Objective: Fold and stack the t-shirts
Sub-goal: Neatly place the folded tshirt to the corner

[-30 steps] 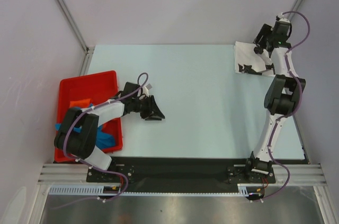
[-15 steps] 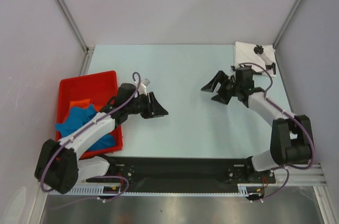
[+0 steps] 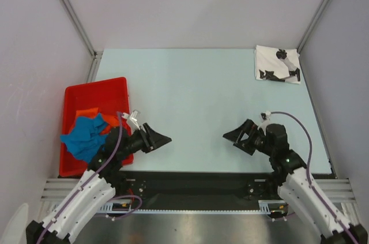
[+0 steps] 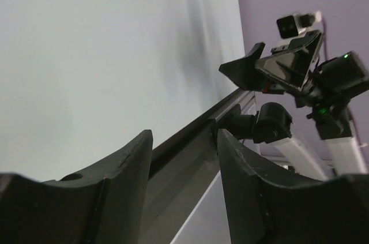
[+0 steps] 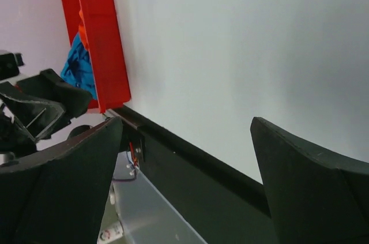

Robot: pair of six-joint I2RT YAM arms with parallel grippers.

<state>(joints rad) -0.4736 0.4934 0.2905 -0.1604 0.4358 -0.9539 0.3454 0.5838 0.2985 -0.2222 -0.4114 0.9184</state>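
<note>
A folded white t-shirt (image 3: 277, 64) with a black graphic lies at the table's far right corner. A bright blue t-shirt (image 3: 85, 134) lies crumpled over an orange t-shirt (image 3: 86, 112) in the red bin (image 3: 98, 91) at the left; blue cloth also shows in the right wrist view (image 5: 78, 70). My left gripper (image 3: 163, 138) is open and empty, low over the near table edge beside the bin. My right gripper (image 3: 232, 138) is open and empty near the front edge, far from the white shirt. The two grippers point at each other; the left wrist view shows the right gripper (image 4: 262, 65).
The red bin's wall (image 5: 104, 36) stands at the left table edge. A black rail (image 3: 196, 180) runs along the near edge under both arms. Purple walls and metal posts close the back and sides.
Both arms have pulled back toward the near edge. The right gripper left the white shirt at the far corner and swung down to the front. The left gripper drew back beside the bin.
</note>
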